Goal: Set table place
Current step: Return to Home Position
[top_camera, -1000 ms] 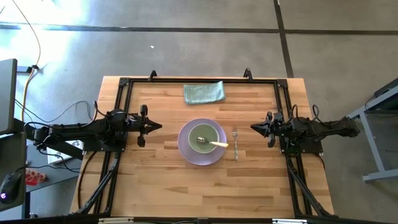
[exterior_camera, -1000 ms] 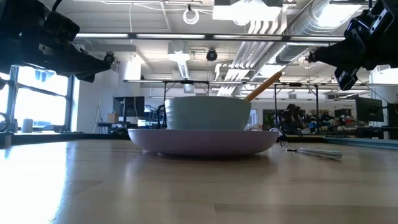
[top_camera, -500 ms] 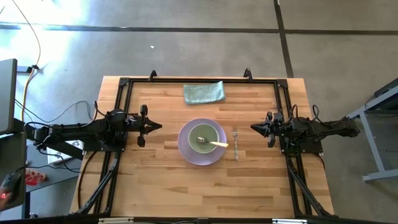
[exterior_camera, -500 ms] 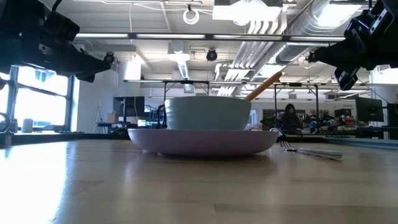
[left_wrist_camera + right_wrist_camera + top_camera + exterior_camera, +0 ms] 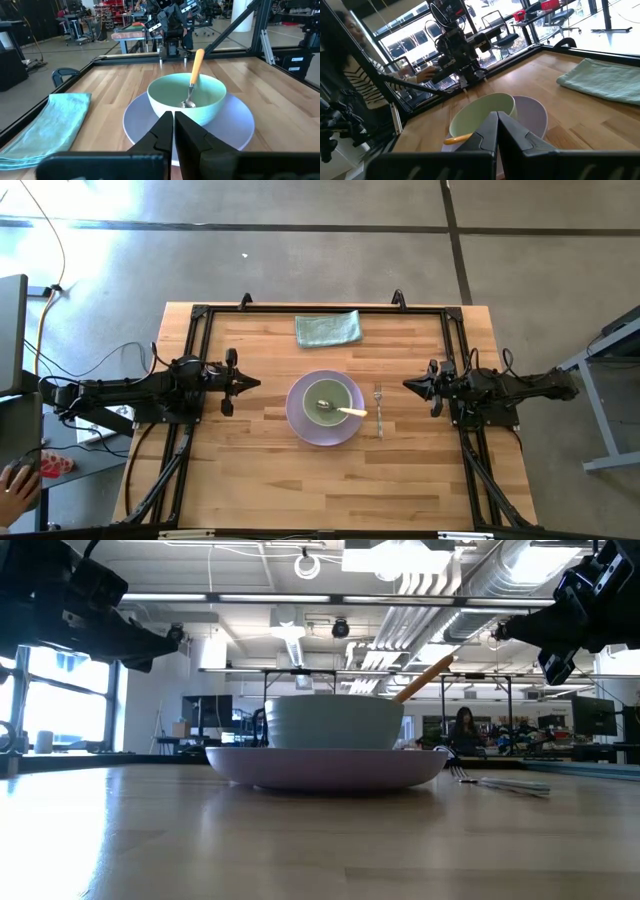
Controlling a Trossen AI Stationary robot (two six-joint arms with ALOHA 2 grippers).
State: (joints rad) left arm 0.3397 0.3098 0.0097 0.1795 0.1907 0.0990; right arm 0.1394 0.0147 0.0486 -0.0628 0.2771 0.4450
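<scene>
From above, no part of the setting is being shifted. The lilac plate (image 5: pixel 300 426) is being kept mid-desk (image 5: pixel 250 470) with the green bowl (image 5: pixel 313 392) on it. The yellow-handled spoon (image 5: pixel 350 412) is being propped inside the bowl, and the fork (image 5: pixel 379 410) is lying just beside the plate on the right arm's side. The left hand (image 5: pixel 250 384) and right hand (image 5: pixel 410 385) are being held well apart from it all, same spots as a second ago. Only new thing: a person's hand (image 5: pixel 12 480) is being slid in off the desk, by the left arm's base.

At desk height, both arms are being held up clear of the dishes.

In the left wrist view, its fingers are being pressed together, pinching nothing, with a folded teal cloth (image 5: pixel 45 125) off to one side.

In the right wrist view it's the same deal: pressed together and empty.

So the job is probably being wrapped up, with only parking left.
</scene>
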